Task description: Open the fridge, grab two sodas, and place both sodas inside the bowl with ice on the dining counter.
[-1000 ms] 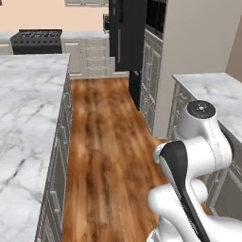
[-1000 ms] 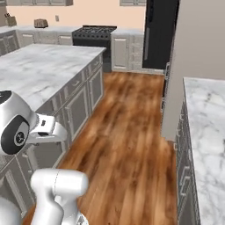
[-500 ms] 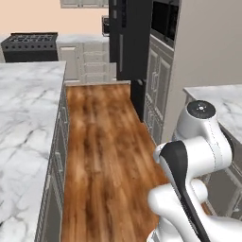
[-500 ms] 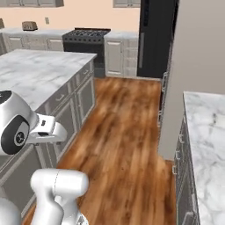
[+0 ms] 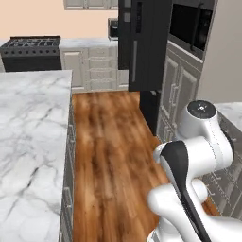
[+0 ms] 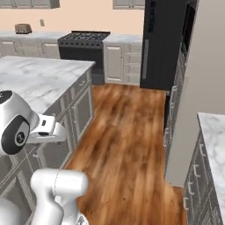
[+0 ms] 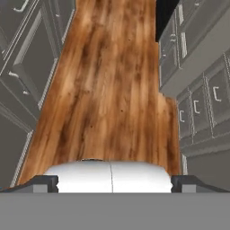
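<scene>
The tall black fridge (image 5: 144, 45) (image 6: 160, 44) stands ahead at the far end of the aisle with its doors open and a grey bar handle showing. Its dark lower edge reaches into the hand view at the fridge (image 7: 165, 15). The dining counter (image 5: 28, 137) (image 6: 37, 77), a marble-topped island, runs along the left of the aisle. My gripper (image 7: 114, 183) points down at the wooden floor, its fingertips (image 7: 45, 182) wide apart and open with nothing between them. The sodas and the bowl are out of view.
A black stove (image 5: 30, 52) (image 6: 83, 44) sits against the back wall, with a toaster (image 6: 23, 28) further left. Grey cabinets and a built-in oven (image 5: 189, 28) line the right side. A second marble counter (image 6: 215, 140) is near right. The wooden floor (image 5: 113, 142) forms the aisle.
The whole picture has shifted: the base has driven forward along the aisle, so fridge and stove appear larger and nearer. The arm holds the same pose, gripper still open.
</scene>
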Available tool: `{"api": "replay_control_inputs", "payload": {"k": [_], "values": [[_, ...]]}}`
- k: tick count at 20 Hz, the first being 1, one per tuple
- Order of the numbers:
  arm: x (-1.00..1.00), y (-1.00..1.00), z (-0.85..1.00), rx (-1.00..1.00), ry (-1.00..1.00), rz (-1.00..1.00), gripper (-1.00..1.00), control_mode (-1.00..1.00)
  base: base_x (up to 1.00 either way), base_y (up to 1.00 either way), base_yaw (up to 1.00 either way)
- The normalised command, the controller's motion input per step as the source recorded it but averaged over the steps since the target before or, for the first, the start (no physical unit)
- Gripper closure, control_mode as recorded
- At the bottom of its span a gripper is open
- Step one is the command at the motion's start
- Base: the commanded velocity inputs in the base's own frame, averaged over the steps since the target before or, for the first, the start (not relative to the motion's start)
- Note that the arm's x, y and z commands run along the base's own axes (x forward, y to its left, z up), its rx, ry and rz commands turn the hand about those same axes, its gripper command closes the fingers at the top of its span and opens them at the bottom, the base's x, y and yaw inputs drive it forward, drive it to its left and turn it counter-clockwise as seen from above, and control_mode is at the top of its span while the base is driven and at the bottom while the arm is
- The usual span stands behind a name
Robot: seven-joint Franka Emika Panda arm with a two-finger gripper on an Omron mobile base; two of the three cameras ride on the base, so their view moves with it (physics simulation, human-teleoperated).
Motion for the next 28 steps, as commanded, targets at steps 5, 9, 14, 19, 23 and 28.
{"api": "replay_control_inputs", "payload": {"k": [5,9,14,19,23,28], "values": [[0.0,0.0,0.0,0.0,0.0,0.0,-1.0,1.0,1.0,0.23,-0.01],[0.0,0.0,0.0,0.0,0.0,0.0,-1.0,1.0,1.0,0.15,-0.02],[0.0,0.0,0.0,0.0,0.0,0.0,-1.0,1.0,1.0,0.23,0.0],[0.0,0.0,0.0,0.0,0.0,0.0,-1.0,1.0,1.0,0.32,0.0],[0.0,0.0,0.0,0.0,0.0,0.0,-1.0,1.0,1.0,0.38,-0.01],[0.0,0.0,0.0,0.0,0.0,0.0,-1.0,1.0,1.0,0.2,-0.03]]}}
